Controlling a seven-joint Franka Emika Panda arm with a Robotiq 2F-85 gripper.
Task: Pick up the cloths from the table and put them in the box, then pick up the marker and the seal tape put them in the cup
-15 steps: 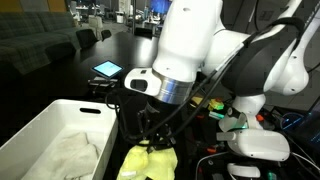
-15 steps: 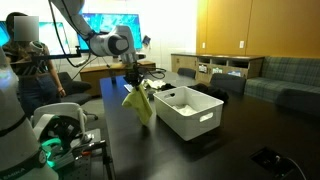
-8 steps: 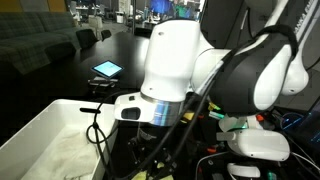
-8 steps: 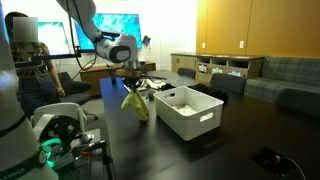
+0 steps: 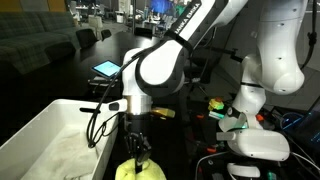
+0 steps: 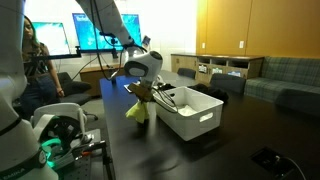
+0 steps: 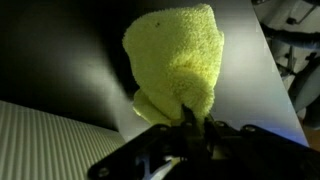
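Currently we find the gripper (image 5: 137, 156) closed on the yellow cloth (image 5: 140, 171), pinching a small fold at its upper end so that the rest hangs free below the jaws. In an exterior view the gripper (image 6: 141, 90) carries the yellow cloth (image 6: 137, 109) clear of the table (image 6: 200, 155), just beside the near end of the box (image 6: 195, 122) and not yet over its opening. We judge that the high pinch point is there to keep the loose fabric from dragging on the surface or catching on the box (image 5: 45, 115) rim during transfer. The wrist view confirms the grip: the yellow cloth (image 7: 175, 65) bunches directly ahead of the gripper (image 7: 190, 124). An off-white cloth (image 5: 65, 155) already lies inside the box, so we judge the cloth stage roughly half complete. We cannot pick out the marker, the seal tape or the cup with confidence. The table is dark, smooth and somewhat reflective, and a lit tablet (image 5: 106, 69) rests on it. The room is an open lab or lounge with screens (image 6: 95, 35), a sofa (image 6: 285, 75) and a wooden cabinet (image 6: 215, 68) along the wall.
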